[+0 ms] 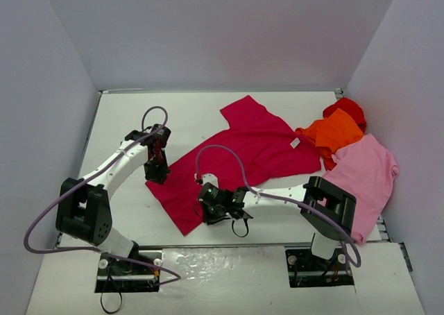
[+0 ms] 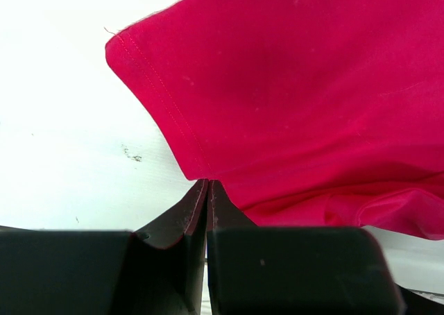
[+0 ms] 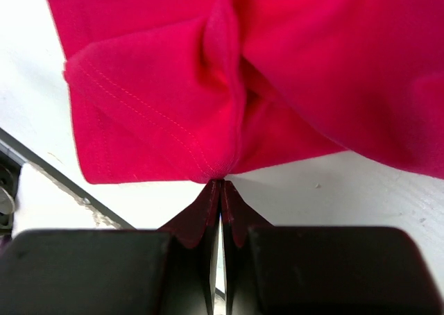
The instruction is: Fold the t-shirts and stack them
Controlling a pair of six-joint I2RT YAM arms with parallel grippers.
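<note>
Looks like a robot lab cell: boxed in on three sides by plain pale walls (image 1: 229, 30), floored with a bare white table (image 1: 180, 107), fitted with a left arm (image 1: 114, 166) and right arm (image 1: 277, 193) bolted at the near edge, strung with loose purple cables (image 1: 222, 147).

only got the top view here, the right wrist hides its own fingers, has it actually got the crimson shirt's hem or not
Observer: Yes. In the right wrist view the right gripper is shut on the crimson t-shirt, and the cloth bunches into a crease right at the tips.
Operator: ok and the left one
Observer: The left gripper is shut as well, pinching the stitched hem a little way along from a corner that lies flat on the white table.
</note>
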